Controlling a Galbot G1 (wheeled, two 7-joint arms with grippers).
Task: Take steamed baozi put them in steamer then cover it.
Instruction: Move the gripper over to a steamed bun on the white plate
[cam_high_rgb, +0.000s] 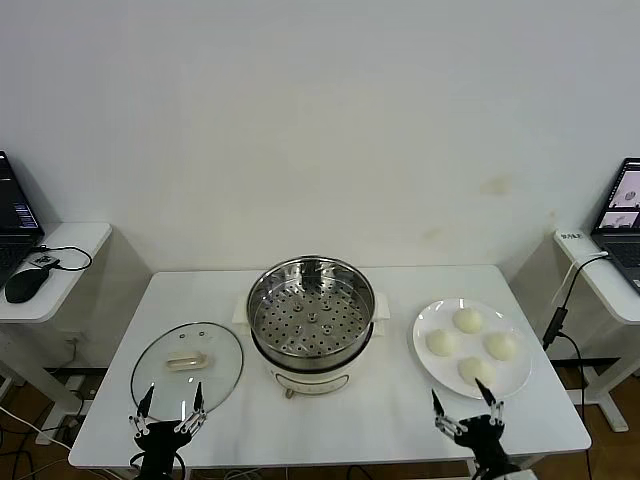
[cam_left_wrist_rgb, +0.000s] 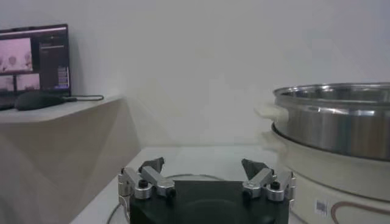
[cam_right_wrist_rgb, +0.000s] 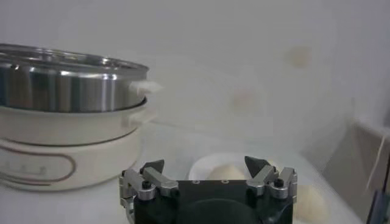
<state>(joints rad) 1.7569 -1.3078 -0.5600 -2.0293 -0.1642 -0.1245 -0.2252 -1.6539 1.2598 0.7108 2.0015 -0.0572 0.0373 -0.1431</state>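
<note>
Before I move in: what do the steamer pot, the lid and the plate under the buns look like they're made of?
Steamer pot: polished metal, probably stainless steel, mirror-bright wall and perforated tray, on a matte white, likely plastic, base. Lid: clear, seemingly glass, since the table shows through it, with a thin metal rim and a cream handle, perhaps plastic. Plate: glossy white, ceramic or melamine; the look alone cannot settle which.
</note>
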